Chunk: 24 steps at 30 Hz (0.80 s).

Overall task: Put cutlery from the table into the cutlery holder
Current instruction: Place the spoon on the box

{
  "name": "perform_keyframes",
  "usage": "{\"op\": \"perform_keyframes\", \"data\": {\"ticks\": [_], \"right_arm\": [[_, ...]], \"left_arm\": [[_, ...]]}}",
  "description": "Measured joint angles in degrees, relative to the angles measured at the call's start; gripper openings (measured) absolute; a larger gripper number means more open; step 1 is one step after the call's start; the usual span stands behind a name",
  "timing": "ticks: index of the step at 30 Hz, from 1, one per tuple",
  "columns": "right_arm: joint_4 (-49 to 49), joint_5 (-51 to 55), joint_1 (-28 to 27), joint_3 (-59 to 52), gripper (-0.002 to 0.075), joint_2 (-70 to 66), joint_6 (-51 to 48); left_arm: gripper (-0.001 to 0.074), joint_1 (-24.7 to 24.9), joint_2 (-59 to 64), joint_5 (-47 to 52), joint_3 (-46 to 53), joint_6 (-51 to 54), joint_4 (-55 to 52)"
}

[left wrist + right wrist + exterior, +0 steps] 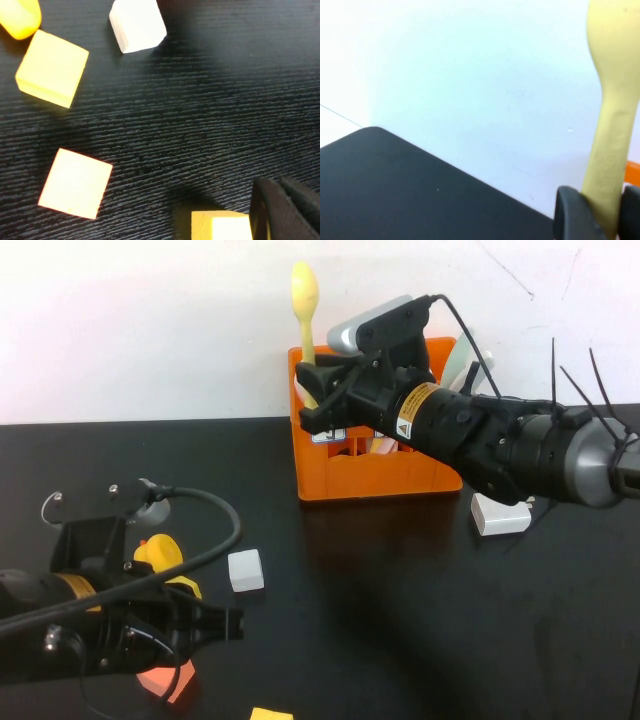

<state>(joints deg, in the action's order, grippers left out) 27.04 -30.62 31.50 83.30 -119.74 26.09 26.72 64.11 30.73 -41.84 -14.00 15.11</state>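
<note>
Nearest, left gripper [232, 623] sits pressed together above cubes [52, 68], partly cut off. Right gripper [318, 400] opens around the spoon [306, 315] over the holder [375, 480], hiding its compartments.

Tabletop [400, 620]: matte black with fine wood grain. Cutlery holder [375, 480]: orange. Spoon [305, 295]: pale yellow. Both claws, right [325, 405] and left [225, 623]: black. Loose blocks: white [246, 570], yellow, orange. Wall: white.

- The high view looks down from the robot's side at the table [400, 590].
- The left wrist view faces the tabletop closely; both show a white cube [137, 24].
- The right wrist view looks closely along the yellow spoon [612, 110] toward the wall.
</note>
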Motion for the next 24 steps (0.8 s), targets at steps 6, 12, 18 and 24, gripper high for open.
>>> {"op": "perform_keyframes", "data": {"ticks": [6, 12, 18, 24], "right_arm": [[0.0, 1.44, 0.0, 0.12, 0.0422, 0.0, -0.11], [2.33, 2.96, -0.11, 0.21, 0.0444, 2.42, -1.15], [22.75, 11.25, -0.11, 0.21, 0.02, 13.61, 7.36], [63.48, 13.63, -0.76, -1.64, 0.0015, 28.08, 38.33]], "left_arm": [[-0.0001, 0.0, -0.55, 1.51, 0.0, 2.58, 0.0], [-0.0001, 0.0, -8.36, 2.24, 0.0, 3.99, -2.98], [-0.0001, 0.0, -19.21, 2.24, 0.0, 2.03, -5.8], [-0.0001, 0.0, -29.79, 1.28, 0.0, -4.27, -14.26]]}}
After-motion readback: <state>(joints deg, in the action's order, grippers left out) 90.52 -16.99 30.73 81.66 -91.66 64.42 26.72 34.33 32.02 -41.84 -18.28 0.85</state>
